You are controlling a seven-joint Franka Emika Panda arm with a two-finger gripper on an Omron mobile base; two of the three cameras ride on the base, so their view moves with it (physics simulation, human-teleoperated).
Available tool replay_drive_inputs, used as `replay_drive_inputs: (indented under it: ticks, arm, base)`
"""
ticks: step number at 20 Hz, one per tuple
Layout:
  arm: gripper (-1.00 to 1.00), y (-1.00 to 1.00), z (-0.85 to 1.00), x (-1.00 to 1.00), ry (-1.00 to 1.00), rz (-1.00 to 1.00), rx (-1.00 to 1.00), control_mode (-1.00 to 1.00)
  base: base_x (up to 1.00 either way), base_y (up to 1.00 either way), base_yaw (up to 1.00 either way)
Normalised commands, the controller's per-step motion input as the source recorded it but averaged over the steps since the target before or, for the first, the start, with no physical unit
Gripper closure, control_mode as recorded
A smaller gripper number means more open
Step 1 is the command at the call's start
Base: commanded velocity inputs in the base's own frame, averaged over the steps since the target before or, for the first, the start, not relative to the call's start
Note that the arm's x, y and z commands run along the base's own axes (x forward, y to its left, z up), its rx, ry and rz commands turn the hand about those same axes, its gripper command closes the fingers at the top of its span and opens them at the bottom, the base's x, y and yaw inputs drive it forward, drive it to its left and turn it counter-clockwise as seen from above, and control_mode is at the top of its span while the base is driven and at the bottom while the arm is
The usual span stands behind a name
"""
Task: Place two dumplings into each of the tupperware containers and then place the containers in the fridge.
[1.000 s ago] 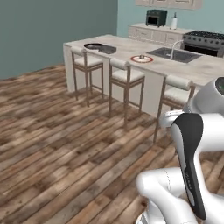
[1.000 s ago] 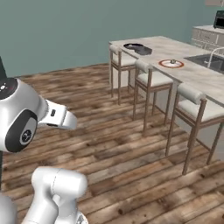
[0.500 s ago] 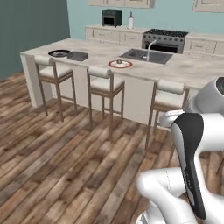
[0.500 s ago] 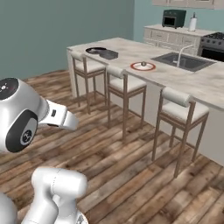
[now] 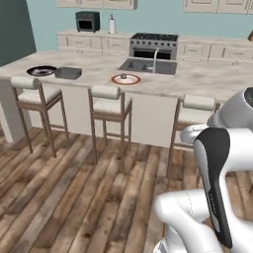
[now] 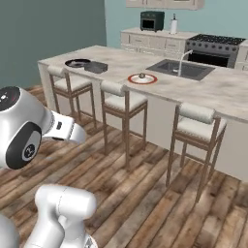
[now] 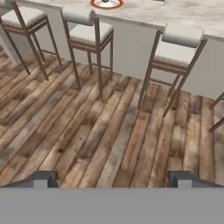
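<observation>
Kitchen first: you are facing the long island counter [image 5: 207, 81] almost square on, with at least four stools [image 5: 109, 99] tucked along its near side and the back wall's stove [image 5: 150, 44] and toaster oven [image 5: 87, 21] beyond. Compared with the earlier pictures the whole scene has swung and drawn nearer, so it is your base that has turned and driven, not the furniture. That suggests you are still on the approach leg; nothing of the packing has begun.

On the counter, the sink [image 6: 181, 69] sits behind a red-rimmed plate [image 5: 125, 79] that carries one small dark lump, too small to call a dumpling with certainty. Toward the left end lie a dark round plate [image 5: 41, 71] and, just beside it, a greyish box [image 5: 68, 73] that may be one tupperware container; you cannot make out a second, and the fridge cannot be picked out for sure.

Smallest, the gripper [image 7: 113, 179] hangs over bare wooden floor [image 7: 100, 131], well short of the counter, its jaws spread wide and holding nothing
</observation>
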Motion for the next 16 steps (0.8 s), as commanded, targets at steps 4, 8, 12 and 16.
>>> replay_drive_inputs:
  ticks: [4, 8, 12, 16]
  arm:
    - [-1.00, 0.00, 0.00, 0.00, 0.00, 0.00, 0.00, 1.00]
    - [-1.00, 0.00, 0.00, 0.00, 0.00, 0.00, 0.00, 1.00]
    - [-1.00, 0.00, 0.00, 0.00, 0.00, 0.00, 0.00, 1.00]
    - [-1.00, 0.00, 0.00, 0.00, 0.00, 0.00, 0.00, 1.00]
  base:
    - [0.92, 0.84, -0.44]
    - [0.78, 1.00, -0.41]
    - [0.80, 0.96, -0.40]
    - [0.93, 0.79, -0.34]
